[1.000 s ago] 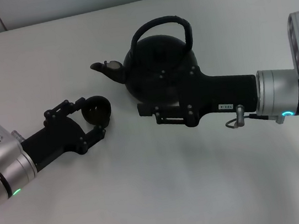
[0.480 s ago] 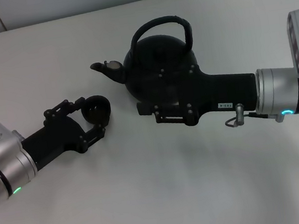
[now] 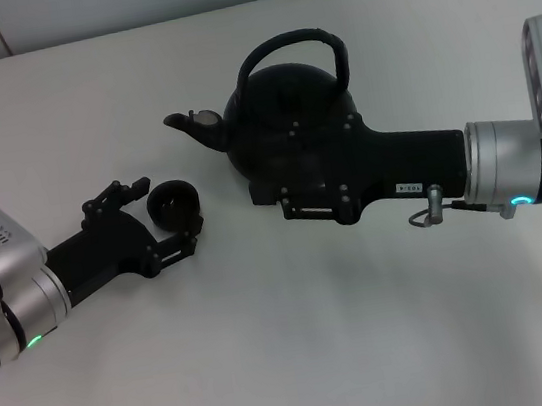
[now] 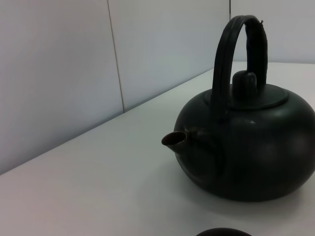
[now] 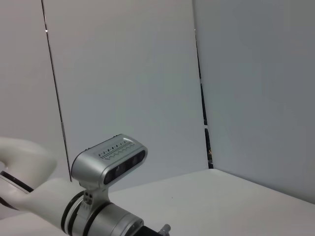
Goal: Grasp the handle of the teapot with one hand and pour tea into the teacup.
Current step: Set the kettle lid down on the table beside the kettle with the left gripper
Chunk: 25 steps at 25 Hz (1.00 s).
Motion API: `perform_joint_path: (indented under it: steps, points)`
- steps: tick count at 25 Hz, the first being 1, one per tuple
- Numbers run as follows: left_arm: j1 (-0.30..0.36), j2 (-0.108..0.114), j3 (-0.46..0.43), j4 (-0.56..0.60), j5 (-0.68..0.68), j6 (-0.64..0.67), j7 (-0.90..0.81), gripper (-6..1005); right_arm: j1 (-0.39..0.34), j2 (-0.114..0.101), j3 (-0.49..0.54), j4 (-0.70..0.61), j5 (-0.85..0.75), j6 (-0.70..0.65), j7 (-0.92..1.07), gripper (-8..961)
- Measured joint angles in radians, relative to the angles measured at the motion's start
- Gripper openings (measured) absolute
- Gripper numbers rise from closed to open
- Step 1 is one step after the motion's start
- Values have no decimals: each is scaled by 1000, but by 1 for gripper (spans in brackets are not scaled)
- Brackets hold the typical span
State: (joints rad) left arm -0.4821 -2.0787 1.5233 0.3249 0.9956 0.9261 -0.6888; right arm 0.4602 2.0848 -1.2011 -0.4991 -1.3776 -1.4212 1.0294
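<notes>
— While the teapot (image 3: pixel 284 115) sits upright mid-table, spout toward the left arm, what has shifted?

— Little on its side. The right gripper (image 3: pixel 310 192) is held high at the pot's near flank as before, short of the handle (image 3: pixel 304 42); whether it is released or clenched I cannot tell.

— And the teacup (image 3: pixel 172 204)?

— It has tipped and slid slightly with the left gripper (image 3: pixel 163 210), whose fingers bracket it, opening to let it go. So the cup is being released, I judge, but the handle is not yet grasped.

— Any writing?

— A small white label on the right wrist, too small to read.
</notes>
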Motion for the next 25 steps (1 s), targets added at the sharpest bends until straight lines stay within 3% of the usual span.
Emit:
perform_joint_path:
  steps: [7,18,25]
  points:
    - [4,2,5,3,0,7,3,870,0,0,-2,2,0,4,0,577]
    - [26,8,9,26,0,69,-6,869,1,0,0,2,0,4,0,576]
    - [139,17,6,172,11,139,-10,870,2,0,0,0,0,4,0,575]
